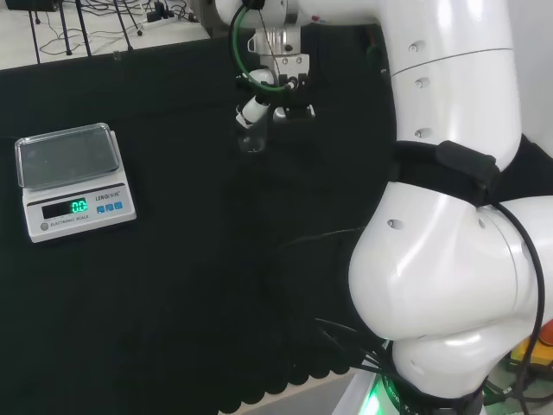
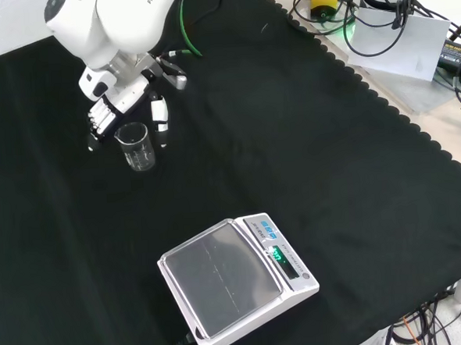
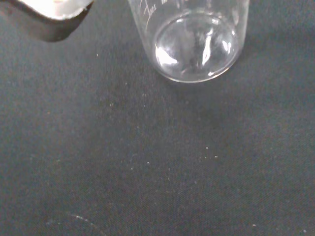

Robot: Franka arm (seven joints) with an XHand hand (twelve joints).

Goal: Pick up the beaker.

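- The black cloth point(image 2: 306, 136) covers the bench. A scale point(image 2: 235, 280) sits on it, well apart from the work.
- The hand point(image 2: 120, 101) hangs over the cloth at the top left of the front view. Its fingers point(image 2: 159, 114) point down and look spread, one on each side of the beaker. I cannot see them touch the glass, so I think the hand holds nothing yet.
- The beaker point(image 2: 135, 145) stands on the cloth just below the hand and a bit nearer the front camera.
- The beaker stands straight up, mouth on top. Its long way runs up and down.
- The hand likely needs to drop a little, then close.
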